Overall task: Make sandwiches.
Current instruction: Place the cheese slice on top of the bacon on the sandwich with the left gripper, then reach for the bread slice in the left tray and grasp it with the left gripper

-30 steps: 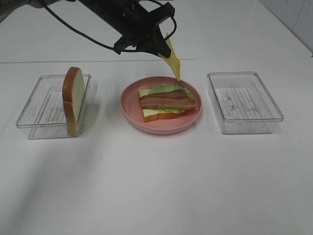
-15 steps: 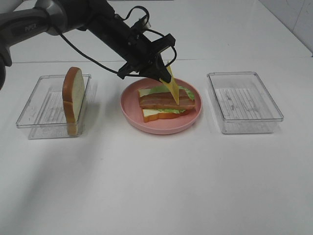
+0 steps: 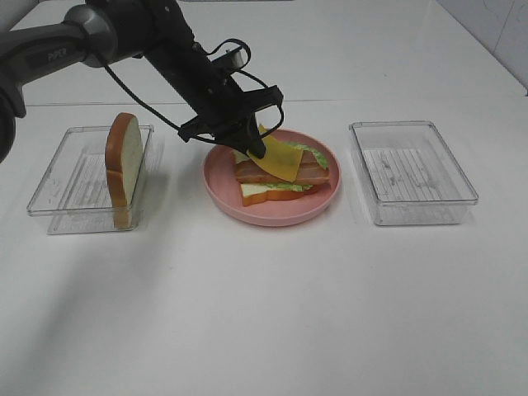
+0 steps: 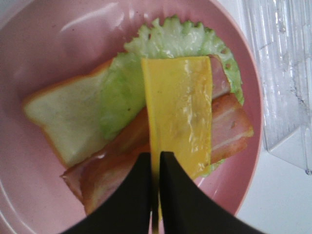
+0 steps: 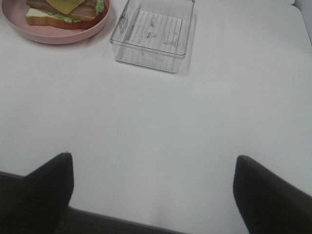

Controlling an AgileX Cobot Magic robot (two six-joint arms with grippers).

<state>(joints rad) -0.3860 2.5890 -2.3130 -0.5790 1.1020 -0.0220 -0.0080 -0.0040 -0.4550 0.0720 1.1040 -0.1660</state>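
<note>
The left fingers (image 4: 155,165) pinch one edge of the cheese (image 4: 179,122), which lies over the meat (image 4: 233,127), lettuce (image 4: 180,39) and bread (image 4: 63,114) on the pink plate (image 3: 221,186). A second bread slice (image 3: 124,158) stands on edge in the left tray (image 3: 49,194). The right fingers (image 5: 151,190) stand wide apart over the bare bench (image 5: 161,117), holding nothing, near the other tray (image 5: 155,30).

The worktop (image 3: 264,313) is a plain white, matte surface filling most of the high view. Diffuse overhead light produces soft shadows (no hard edges). A pale tiled floor shows past its far right corner.
</note>
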